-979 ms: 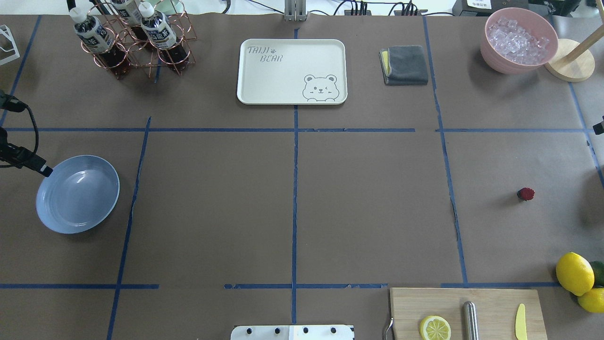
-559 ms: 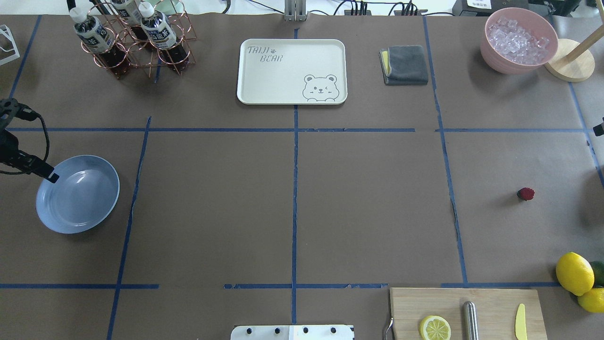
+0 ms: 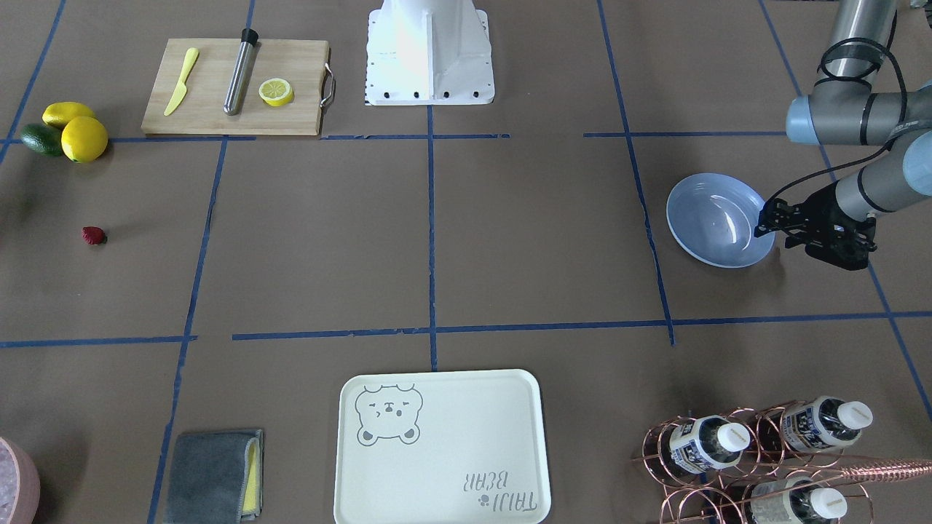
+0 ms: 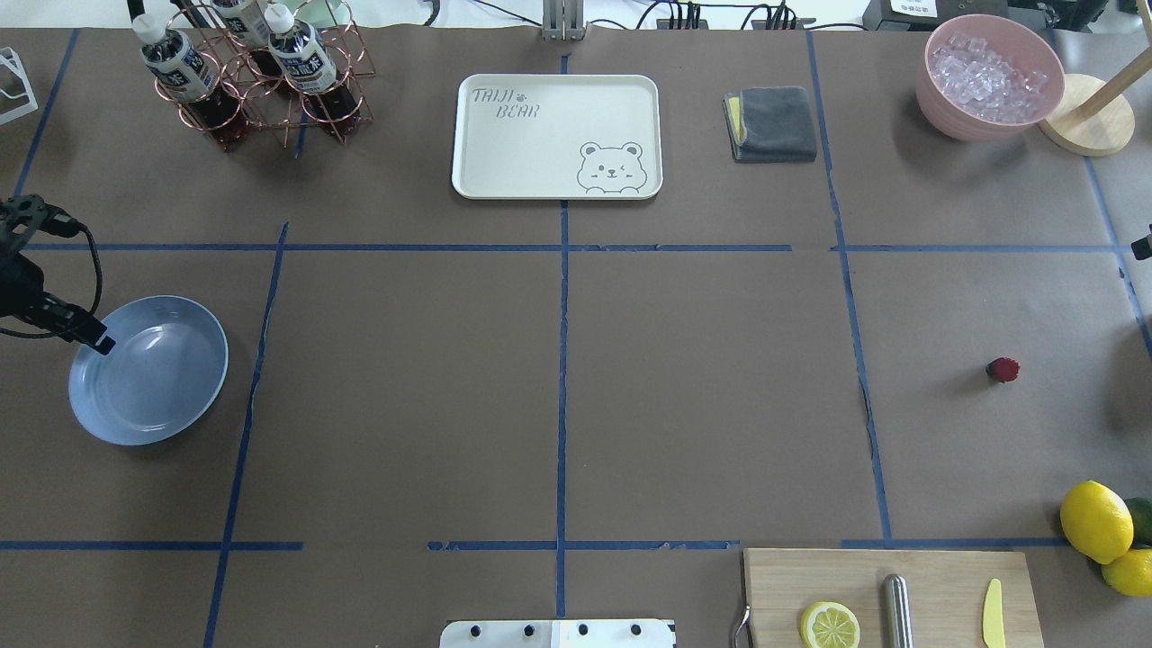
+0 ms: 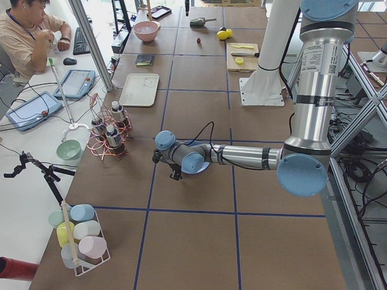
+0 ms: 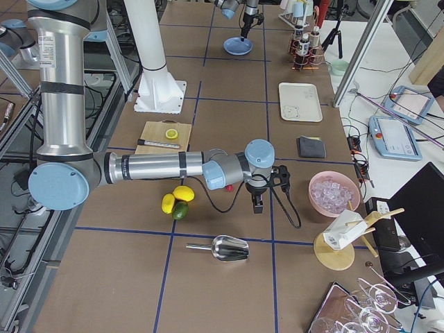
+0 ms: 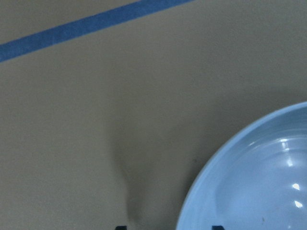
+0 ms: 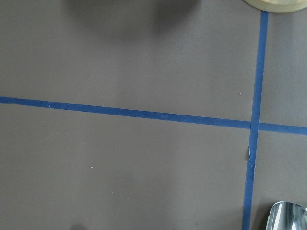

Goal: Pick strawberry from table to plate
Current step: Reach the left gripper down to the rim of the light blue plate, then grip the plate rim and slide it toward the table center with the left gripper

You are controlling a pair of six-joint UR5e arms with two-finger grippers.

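The strawberry is a small dark red berry lying on the table's brown paper at the right, also seen in the front view. The light blue plate sits far left and holds nothing. My left gripper hangs at the plate's left rim. In the left wrist view its two fingertips stand apart, open, with the plate rim between them. My right gripper shows best in the exterior right view, low over the table near the strawberry's side; I cannot tell its state.
A cream bear-print tray lies at the back centre, with a bottle rack to its left and a grey cloth to its right. A pink bowl of ice stands back right. Lemons and a cutting board lie front right, and a metal scoop sits near the right arm.
The left gripper has come down a little at the plate's left rim. The strawberry and plate have not moved.
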